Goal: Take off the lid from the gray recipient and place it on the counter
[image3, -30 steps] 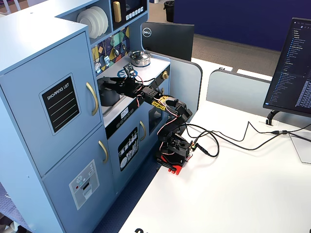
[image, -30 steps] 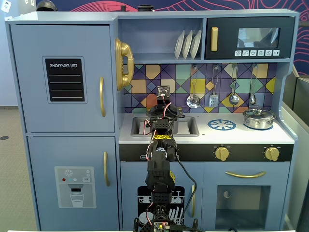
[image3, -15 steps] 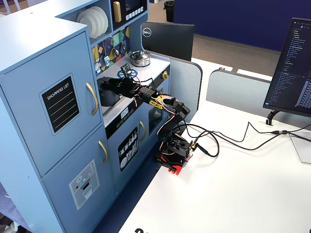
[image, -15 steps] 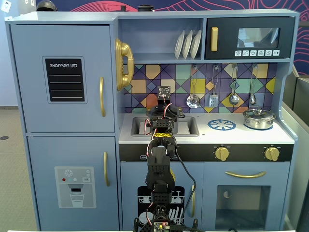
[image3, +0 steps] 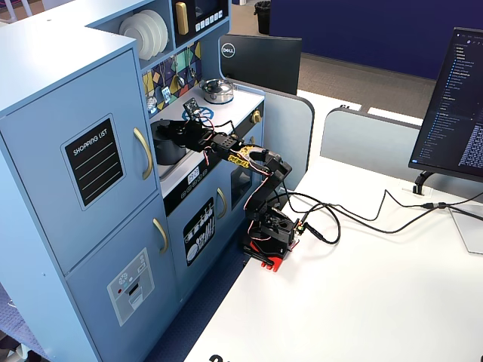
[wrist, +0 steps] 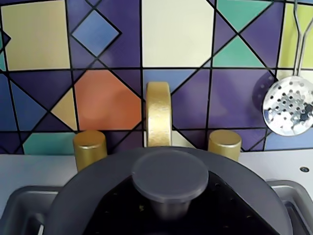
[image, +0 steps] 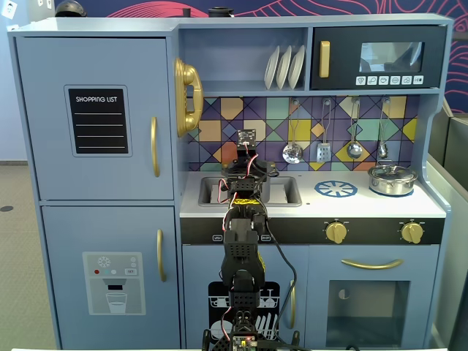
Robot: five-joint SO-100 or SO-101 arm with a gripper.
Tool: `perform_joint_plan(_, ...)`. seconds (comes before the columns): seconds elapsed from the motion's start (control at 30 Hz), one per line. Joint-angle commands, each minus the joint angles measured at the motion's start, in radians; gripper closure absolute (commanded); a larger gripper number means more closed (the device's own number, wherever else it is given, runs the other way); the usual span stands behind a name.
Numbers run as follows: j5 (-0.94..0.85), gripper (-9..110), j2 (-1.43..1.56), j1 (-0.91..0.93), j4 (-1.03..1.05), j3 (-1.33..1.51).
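Note:
The dark-gray lid (wrist: 98, 191) fills the bottom of the wrist view, its round knob (wrist: 169, 176) in the middle. My gripper (wrist: 168, 210) shows as black jaws that sit close on both sides of the knob's stem, with no gap visible. The lid hangs over the sunken sink (wrist: 19, 205); I cannot tell whether it rests on the pot. The gray recipient (image3: 167, 147) stands in the sink with my gripper (image3: 177, 130) over it. In a fixed view the arm and gripper (image: 245, 174) hide the pot. The white counter (image: 365, 206) stretches to the right.
A gold faucet (wrist: 159, 112) and two gold taps (wrist: 89, 147) stand just behind the lid. A shiny steel pot (image: 393, 179) sits at the counter's right end, beside the blue burner print (image: 336, 189). Utensils, among them a skimmer (wrist: 288, 105), hang on the tiled backsplash.

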Motion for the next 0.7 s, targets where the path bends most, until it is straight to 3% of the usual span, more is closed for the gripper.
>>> perform_joint_plan(0.0, 0.006, 101, 0.028, -0.009, -0.015, -0.091)
perform_joint_plan(0.33, -0.021, 102, 0.1, 0.005, 0.066, -0.155)
perform_joint_plan(0.67, 0.02, 102, 0.143, 0.233, 0.08, -0.189)
